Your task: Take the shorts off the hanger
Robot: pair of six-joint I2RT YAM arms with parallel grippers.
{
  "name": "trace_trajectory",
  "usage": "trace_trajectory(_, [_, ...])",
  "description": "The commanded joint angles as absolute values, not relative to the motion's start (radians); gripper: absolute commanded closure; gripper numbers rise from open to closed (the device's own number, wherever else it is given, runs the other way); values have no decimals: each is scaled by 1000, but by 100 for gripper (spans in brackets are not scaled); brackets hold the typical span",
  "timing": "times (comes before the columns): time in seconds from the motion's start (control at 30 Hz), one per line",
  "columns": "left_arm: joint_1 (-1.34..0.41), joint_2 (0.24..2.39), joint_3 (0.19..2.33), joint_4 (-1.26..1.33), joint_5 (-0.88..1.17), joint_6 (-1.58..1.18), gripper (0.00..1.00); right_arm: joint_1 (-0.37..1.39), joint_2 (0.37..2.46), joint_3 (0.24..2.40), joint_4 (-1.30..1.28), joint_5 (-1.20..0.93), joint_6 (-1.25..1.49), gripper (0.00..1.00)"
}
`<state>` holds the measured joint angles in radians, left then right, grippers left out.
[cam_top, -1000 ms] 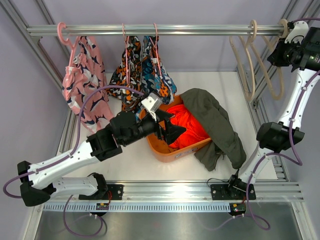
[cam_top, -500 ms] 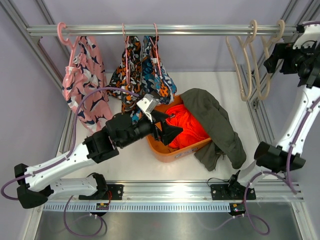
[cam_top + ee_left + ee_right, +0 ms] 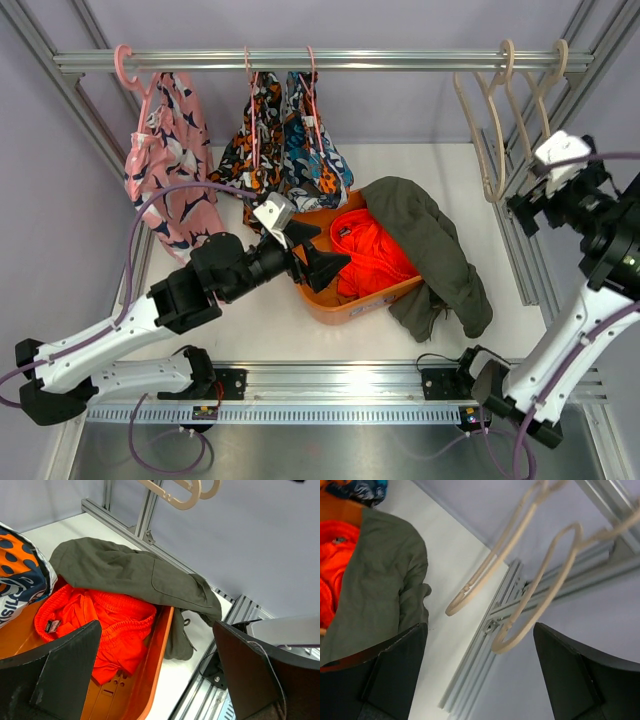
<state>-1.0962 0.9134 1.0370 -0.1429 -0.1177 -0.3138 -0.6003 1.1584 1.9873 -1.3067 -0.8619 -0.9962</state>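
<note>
While three printed shorts hang from the rail (image 3: 400,60), the pink pair (image 3: 170,165) sits farthest left on a pink hanger (image 3: 125,65), with two blue-and-orange pairs (image 3: 285,145) beside it. Below these, the left pincer (image 3: 330,248) hovers wide open and empty at the bin's (image 3: 335,305) left rim. Inside the bin lie orange-red shorts (image 3: 378,255); olive shorts (image 3: 435,245) drape over its right edge onto the table (image 3: 260,330). Farther right hang two bare hangers (image 3: 492,130), and the right pincer (image 3: 553,190) is spread open beside them, holding nothing.
</note>
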Motion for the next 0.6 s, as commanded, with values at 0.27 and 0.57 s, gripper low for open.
trace_trajectory(0.27, [-1097, 884, 1025, -138, -150, -305, 1, 44, 1172, 1694, -1499, -582, -886, 15])
trace_trajectory(0.57, [-1097, 845, 979, -126, -187, -357, 1, 313, 1177, 1304, -1082, -1, -382, 8])
